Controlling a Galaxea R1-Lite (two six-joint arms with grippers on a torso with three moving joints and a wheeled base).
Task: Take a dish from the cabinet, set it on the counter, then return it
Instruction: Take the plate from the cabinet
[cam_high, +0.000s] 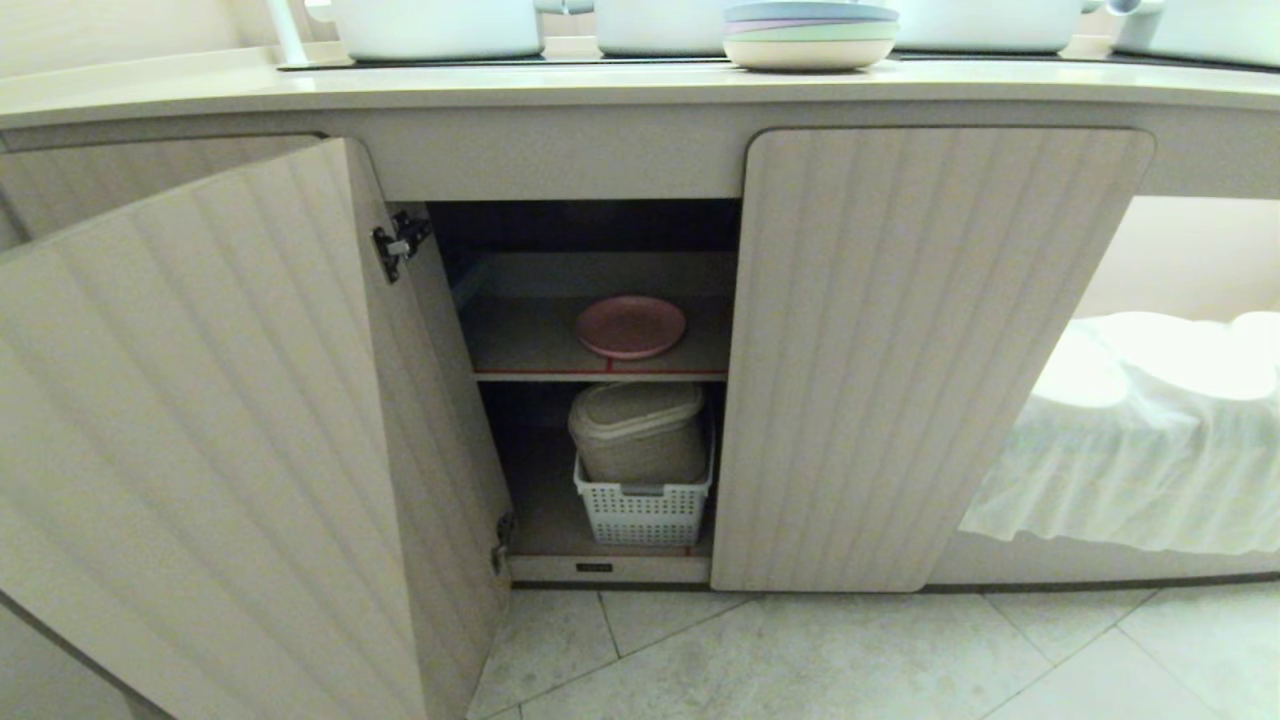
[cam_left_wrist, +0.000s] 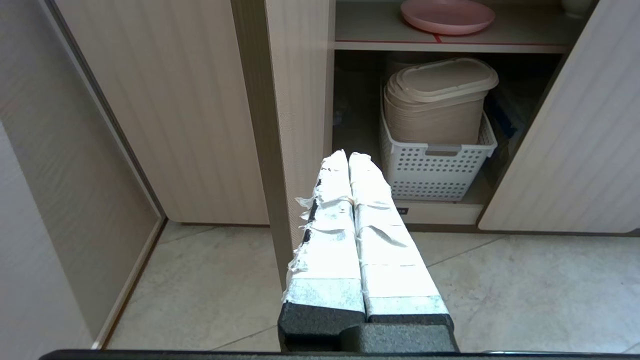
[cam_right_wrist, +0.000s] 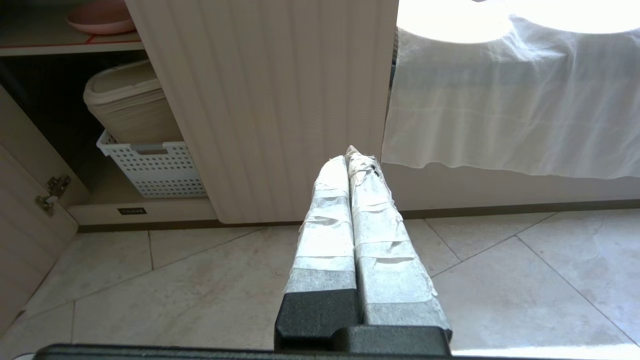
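Note:
The pink dish (cam_high: 630, 326) lies flat on the grey, red-edged inner shelf (cam_high: 520, 345) of the cabinet, whose left ribbed door (cam_high: 200, 420) stands swung open while the right door (cam_high: 900, 350) is closed. The dish also shows in the left wrist view (cam_left_wrist: 447, 16) and partly in the right wrist view (cam_right_wrist: 100, 17). The cream counter (cam_high: 400, 90) runs along the top. Neither arm shows in the head view. My left gripper (cam_left_wrist: 348, 156) hangs low over the floor, shut and empty, well short of the cabinet. My right gripper (cam_right_wrist: 348, 156) is likewise shut and empty, before the closed door.
Below the shelf a beige lidded bin (cam_high: 640, 430) sits in a white perforated basket (cam_high: 645, 510). A stack of pastel plates (cam_high: 810, 35) and white pots (cam_high: 440, 28) stand on the counter. A recess with white cloth (cam_high: 1150, 440) lies to the right. Tiled floor (cam_high: 850, 650) spreads in front.

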